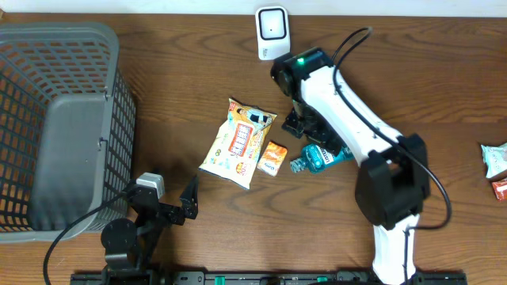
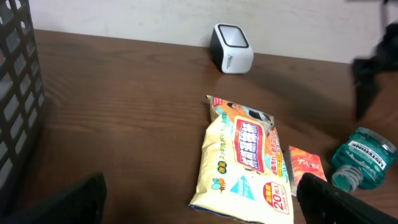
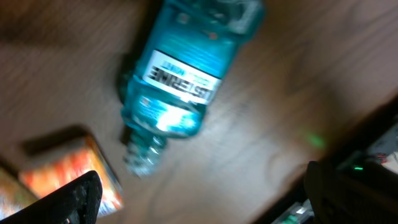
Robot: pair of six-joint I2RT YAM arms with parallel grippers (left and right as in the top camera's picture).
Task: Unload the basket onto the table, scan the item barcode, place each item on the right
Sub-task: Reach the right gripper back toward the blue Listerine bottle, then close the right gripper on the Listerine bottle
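Right gripper [image 3: 203,174]: jaws were spread wide with nothing between them; it hung over the teal transparent plastic mouthwash bottle [image 3: 186,68] without touching it.
Left gripper [image 2: 202,186]: jaws were spread wide and empty, well up near the front edge of the table and facing the goods.
Bottle: lay on its side on the brown wooden table [image 1: 158,71], its clear cap end toward the small orange carton [image 1: 272,158]; whether the two touched could not be told.
Scanner: the white box-shaped barcode scanner [image 1: 272,32] stood upright at the far edge of the table, well apart from the bottle.
Pack: a flat yellow-and-white plastic pack with red lettering [image 1: 238,142] lay just beside the orange carton, on the side away from the bottle.
Basket: a grey plastic mesh basket [image 1: 47,119] stood at the left arm's end of the table.
Far right edge: a pale crumpled packet [image 1: 495,158] lay well apart from the rest, partly cut off.
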